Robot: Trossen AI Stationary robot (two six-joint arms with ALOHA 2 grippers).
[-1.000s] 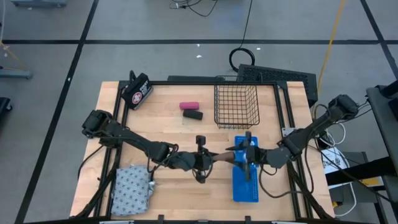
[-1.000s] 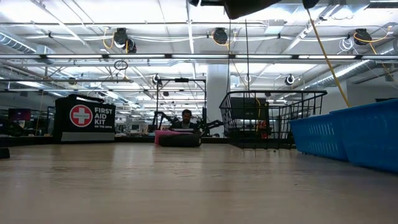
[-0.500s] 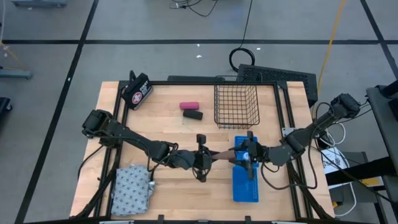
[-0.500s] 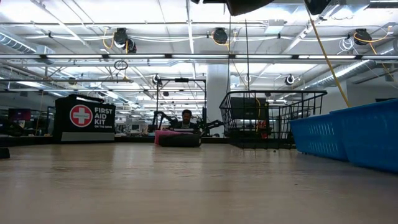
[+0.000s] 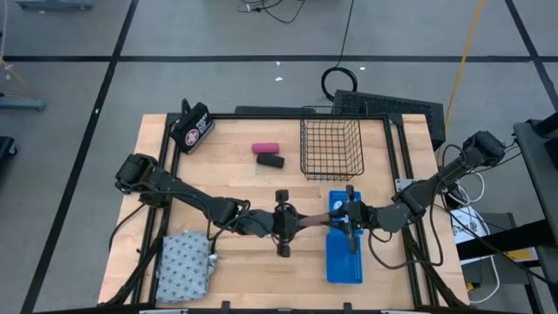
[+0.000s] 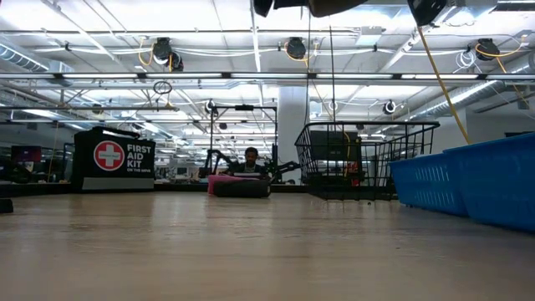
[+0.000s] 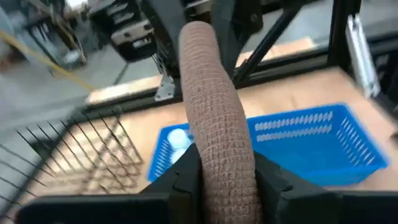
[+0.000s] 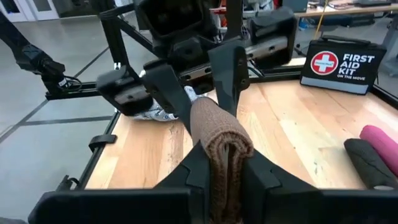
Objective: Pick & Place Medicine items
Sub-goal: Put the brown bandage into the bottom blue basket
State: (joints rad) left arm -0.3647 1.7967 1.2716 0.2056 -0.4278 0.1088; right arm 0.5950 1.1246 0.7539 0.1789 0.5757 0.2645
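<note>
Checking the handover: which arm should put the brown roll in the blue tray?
Right: the right tool grips the brown roll at the blue tray; the left tool holds its far end.

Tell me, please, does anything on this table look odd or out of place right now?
Only one thing: the brown roll hangs in mid-air between the arms, clamped by the left gripper at one end and the right gripper at the other, beside the blue tray. Nothing looks spilled or damaged.

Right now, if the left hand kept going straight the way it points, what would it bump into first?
Probably the right hand: both hands grip the same brown knitted oblong piece from opposite ends, so the left hand faces it directly. The flat blue plastic tray lies beyond, below.
</note>
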